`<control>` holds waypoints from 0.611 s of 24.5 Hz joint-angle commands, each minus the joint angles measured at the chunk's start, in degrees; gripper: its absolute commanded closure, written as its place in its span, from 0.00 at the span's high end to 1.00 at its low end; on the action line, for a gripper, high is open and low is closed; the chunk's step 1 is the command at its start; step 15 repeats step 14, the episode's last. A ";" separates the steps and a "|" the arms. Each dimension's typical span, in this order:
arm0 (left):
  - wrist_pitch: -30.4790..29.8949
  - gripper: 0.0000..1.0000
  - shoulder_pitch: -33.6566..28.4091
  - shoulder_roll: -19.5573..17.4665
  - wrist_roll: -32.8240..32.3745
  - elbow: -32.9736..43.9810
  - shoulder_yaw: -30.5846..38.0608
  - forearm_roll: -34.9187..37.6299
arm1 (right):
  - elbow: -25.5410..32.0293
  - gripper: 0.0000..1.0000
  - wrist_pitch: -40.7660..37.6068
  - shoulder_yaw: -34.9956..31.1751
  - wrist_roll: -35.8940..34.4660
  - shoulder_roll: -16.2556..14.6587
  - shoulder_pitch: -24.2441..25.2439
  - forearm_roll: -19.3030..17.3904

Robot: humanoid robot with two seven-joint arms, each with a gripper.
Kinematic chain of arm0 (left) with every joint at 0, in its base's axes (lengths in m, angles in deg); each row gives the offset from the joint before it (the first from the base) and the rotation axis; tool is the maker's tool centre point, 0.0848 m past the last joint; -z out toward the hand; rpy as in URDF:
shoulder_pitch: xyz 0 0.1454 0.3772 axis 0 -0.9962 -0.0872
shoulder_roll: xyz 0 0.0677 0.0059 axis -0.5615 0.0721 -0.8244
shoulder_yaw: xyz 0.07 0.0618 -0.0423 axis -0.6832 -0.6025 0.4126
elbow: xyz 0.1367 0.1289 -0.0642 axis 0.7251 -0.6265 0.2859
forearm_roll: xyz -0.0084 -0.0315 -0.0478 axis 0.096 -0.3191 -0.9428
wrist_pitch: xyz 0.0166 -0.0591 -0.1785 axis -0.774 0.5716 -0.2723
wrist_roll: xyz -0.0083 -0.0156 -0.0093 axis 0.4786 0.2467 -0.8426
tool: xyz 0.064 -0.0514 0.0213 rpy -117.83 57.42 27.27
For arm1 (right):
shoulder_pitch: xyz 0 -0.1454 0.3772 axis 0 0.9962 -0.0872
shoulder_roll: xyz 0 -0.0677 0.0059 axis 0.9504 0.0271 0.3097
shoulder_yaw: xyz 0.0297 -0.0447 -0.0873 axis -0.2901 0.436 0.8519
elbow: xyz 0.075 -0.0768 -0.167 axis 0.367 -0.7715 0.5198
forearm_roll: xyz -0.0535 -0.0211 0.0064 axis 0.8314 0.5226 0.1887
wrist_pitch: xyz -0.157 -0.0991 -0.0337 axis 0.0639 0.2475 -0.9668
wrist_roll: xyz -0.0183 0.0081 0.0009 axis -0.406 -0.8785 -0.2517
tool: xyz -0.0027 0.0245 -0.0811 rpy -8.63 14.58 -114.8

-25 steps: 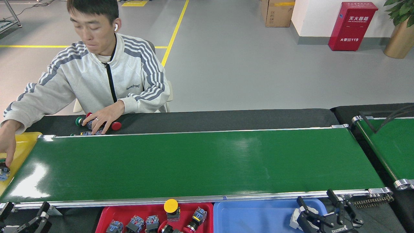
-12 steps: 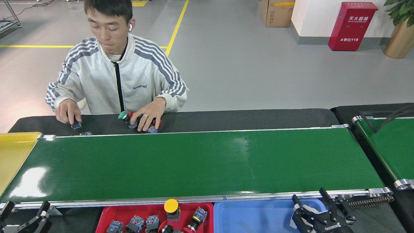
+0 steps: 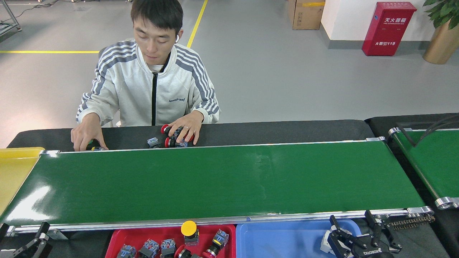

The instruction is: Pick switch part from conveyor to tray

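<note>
The conveyor is a long, wide, glossy dark-green belt with silver side rails, lying just beyond both claws. The red tray sits between the two claws against the near rail, holding several switch parts, one with a yellow round cap standing upright. The blue tray lies just left of the right claw, touching the red one.

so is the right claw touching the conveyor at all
Hard to tell. The head view shows the right claw open, hanging over the blue tray on the near side of the conveyor; its finger tips reach up to the silver side rail, with no clear gap showing.
</note>
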 commanded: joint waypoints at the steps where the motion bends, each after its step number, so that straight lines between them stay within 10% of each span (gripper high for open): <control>1: -0.30 1.00 -0.30 -0.30 0.22 0.48 0.92 -0.24 | 0.83 0.98 -1.10 -0.61 -0.55 0.08 -0.12 -0.17; 15: -0.12 1.00 -0.74 -0.30 0.31 0.13 2.94 -0.24 | 0.83 0.98 -1.28 -5.18 -2.31 1.66 -0.83 -0.44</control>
